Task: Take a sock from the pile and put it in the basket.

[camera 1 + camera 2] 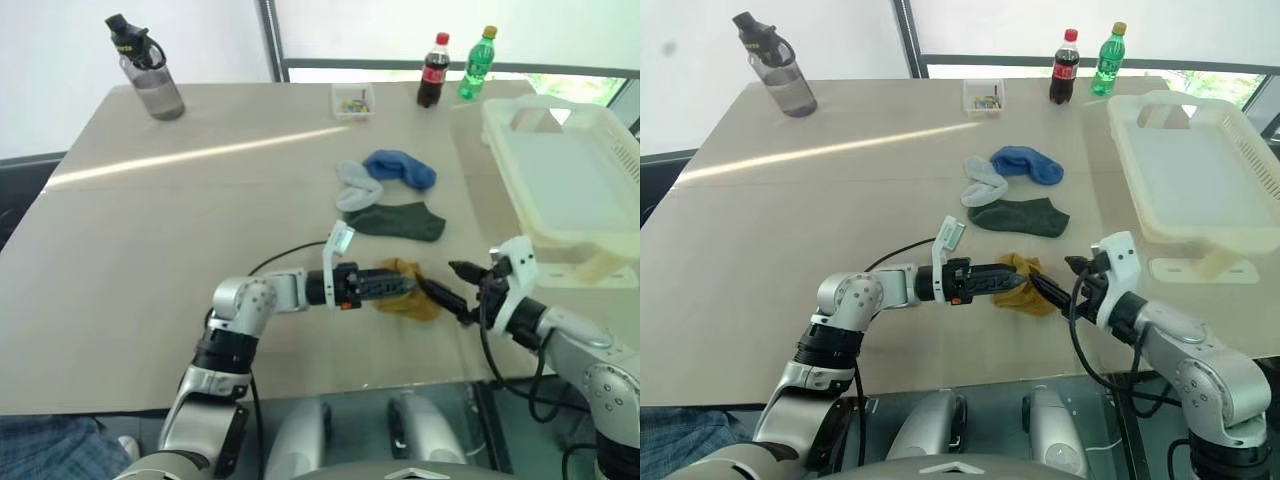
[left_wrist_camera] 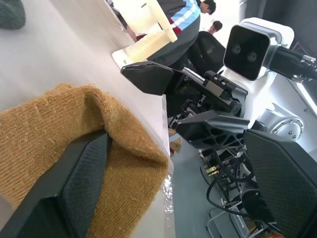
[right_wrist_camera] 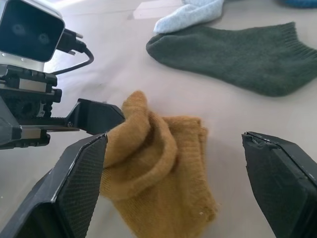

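The mustard-yellow sock point(image 1: 412, 292) lies crumpled on the table near its front edge, between my two grippers. My left gripper point(image 1: 400, 283) points right and is open, and the sock point(image 2: 49, 134) rests against one finger point(image 2: 74, 188). My right gripper point(image 1: 438, 277) faces it from the right, open, with the sock point(image 3: 158, 163) lying just ahead of its spread fingers. The pile sits farther back: a blue sock point(image 1: 400, 168), a light grey sock point(image 1: 357, 186) and a dark green sock point(image 1: 398, 220). The cream-white basket point(image 1: 508, 170) stands at the right.
At the back of the table stand a grey water bottle point(image 1: 150, 72), a small clear box point(image 1: 353, 100), a cola bottle point(image 1: 432, 70) and a green bottle point(image 1: 477, 62). The basket overhangs the table's right edge. People point(image 2: 193, 15) are visible beyond the table.
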Controlling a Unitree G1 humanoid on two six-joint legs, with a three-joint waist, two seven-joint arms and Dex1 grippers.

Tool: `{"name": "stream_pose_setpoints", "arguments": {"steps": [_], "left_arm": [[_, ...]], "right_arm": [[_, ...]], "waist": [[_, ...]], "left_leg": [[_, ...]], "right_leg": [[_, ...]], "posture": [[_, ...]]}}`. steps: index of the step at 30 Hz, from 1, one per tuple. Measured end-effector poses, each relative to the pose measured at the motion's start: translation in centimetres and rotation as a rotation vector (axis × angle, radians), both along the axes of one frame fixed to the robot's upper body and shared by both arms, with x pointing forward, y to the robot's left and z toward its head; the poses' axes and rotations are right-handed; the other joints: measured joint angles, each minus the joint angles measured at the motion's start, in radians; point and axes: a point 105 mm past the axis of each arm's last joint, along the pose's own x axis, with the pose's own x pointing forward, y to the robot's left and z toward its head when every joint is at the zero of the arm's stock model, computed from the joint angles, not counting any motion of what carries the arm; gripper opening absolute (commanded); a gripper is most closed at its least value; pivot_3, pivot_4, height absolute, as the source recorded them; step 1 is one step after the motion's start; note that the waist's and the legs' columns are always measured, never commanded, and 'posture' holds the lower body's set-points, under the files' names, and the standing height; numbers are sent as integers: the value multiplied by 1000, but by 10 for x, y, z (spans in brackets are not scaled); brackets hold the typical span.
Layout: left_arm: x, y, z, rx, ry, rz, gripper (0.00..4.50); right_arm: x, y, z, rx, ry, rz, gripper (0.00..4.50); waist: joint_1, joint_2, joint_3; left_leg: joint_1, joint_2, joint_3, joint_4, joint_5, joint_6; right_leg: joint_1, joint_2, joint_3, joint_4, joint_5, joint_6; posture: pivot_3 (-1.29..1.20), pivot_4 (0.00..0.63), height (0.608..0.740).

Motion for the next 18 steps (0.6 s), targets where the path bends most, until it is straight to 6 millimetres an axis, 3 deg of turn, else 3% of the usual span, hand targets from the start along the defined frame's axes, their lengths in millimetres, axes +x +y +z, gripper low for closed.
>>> {"name": "stream_pose_setpoints", "arguments": {"steps": [10,15,18], "left_arm": [[0,0,0,-4,3,2,4500],[1,2,-2,3,5,6,4500],[1,2,-3,8,6,9,4500]], "right_arm": [[6,17,-13,-49,43,26,4441],[9,3,-37,-138,131,-49,4441],[10,4,-37,-133,134,-52,4441]], "waist": [[0,0,0],[1,0,0],[0,0,0]], "left_leg": [[-1,0,0,0,0,0],[-1,0,0,0,0,0],[-1,0,0,0,0,0]], "right_leg": [[0,0,0,-1,0,0],[0,0,-1,-2,0,0],[0,0,-1,-2,0,0]], "posture": [[0,150,740],[0,150,740],[0,150,740]]}}
